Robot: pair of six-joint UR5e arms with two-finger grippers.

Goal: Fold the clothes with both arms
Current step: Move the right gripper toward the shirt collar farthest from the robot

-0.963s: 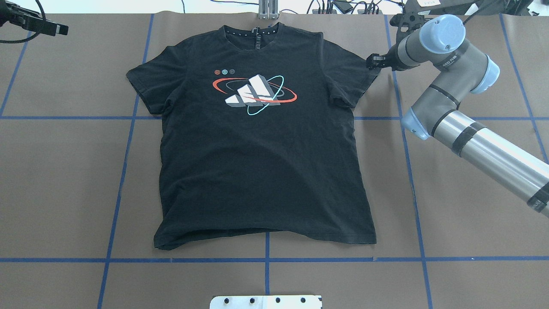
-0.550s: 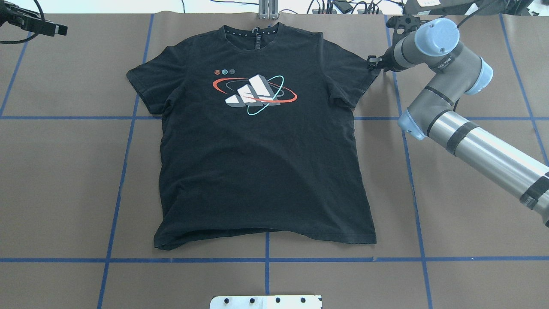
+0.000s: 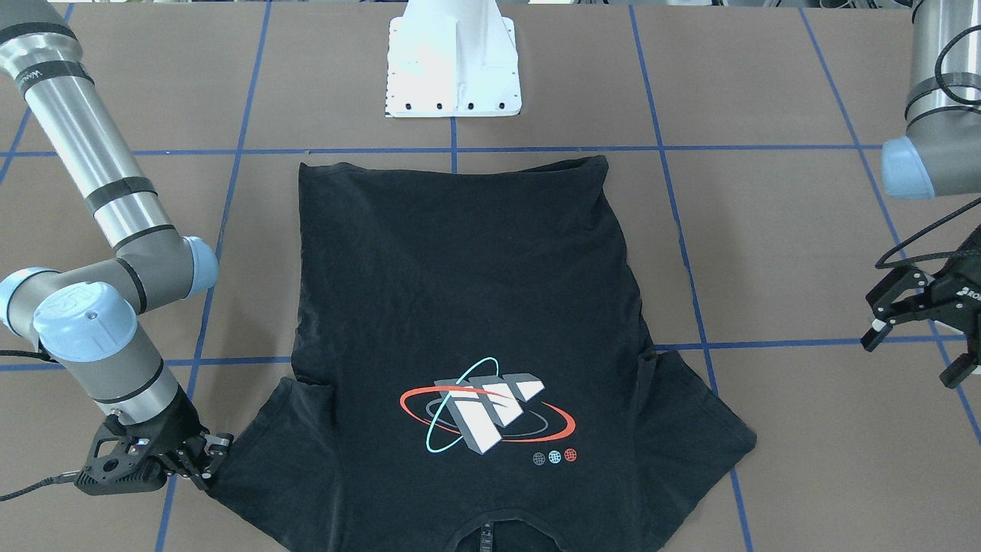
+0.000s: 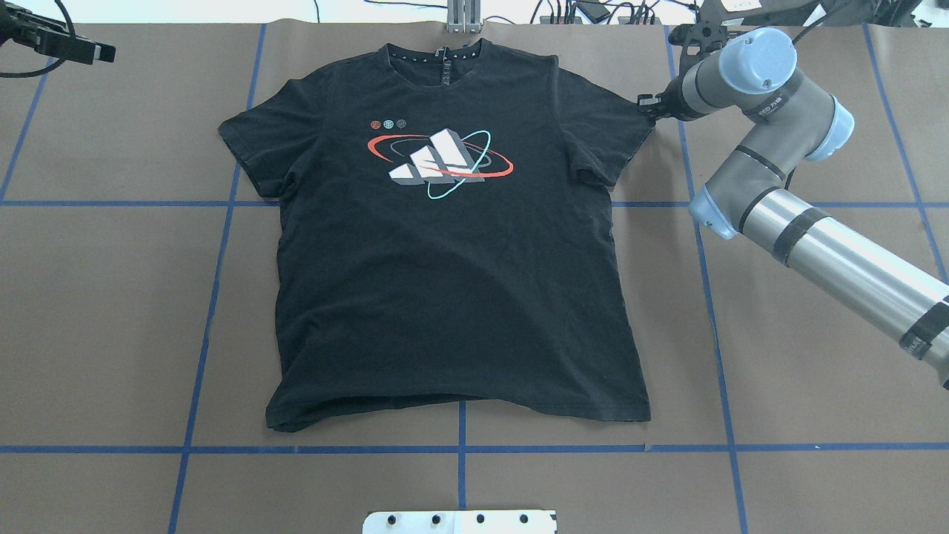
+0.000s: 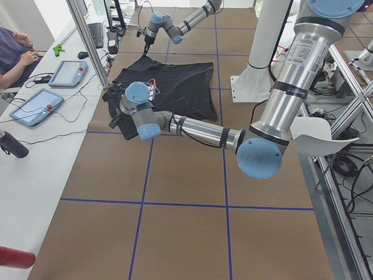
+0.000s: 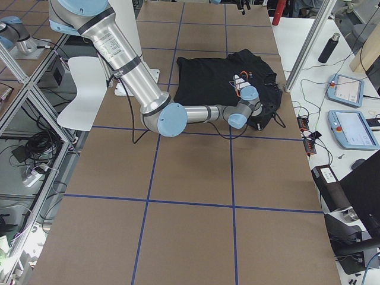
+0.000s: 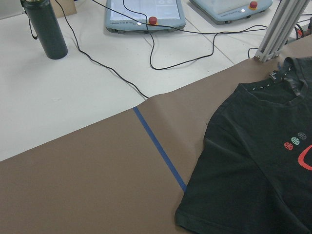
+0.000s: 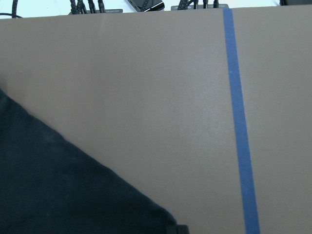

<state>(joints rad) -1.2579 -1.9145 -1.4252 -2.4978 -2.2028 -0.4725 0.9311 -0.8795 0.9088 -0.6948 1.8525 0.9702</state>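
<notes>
Since a second ago the right arm has swung its wrist joints slightly, while the right claw has stayed at the outer tip of the sleeve on that side. We see no change in the T-shirt, and the left claw has barely stirred.

We find the black T-shirt spread flat on the brown desk, front up. Its orbit graphic shows on the chest, its collar is at the far edge from the robot, and its hem is near the white pedestal base.

Low over the desk, the right claw touches the sleeve's edge. It has clenched on the cloth, though the wrist view shows only the sleeve's corner and one dark fingertip.

We see the left claw released, with its fingers spread, hanging well apart from the shirt off the other sleeve. Blue tape lines cross the desk in a grid under and around the shirt.
</notes>
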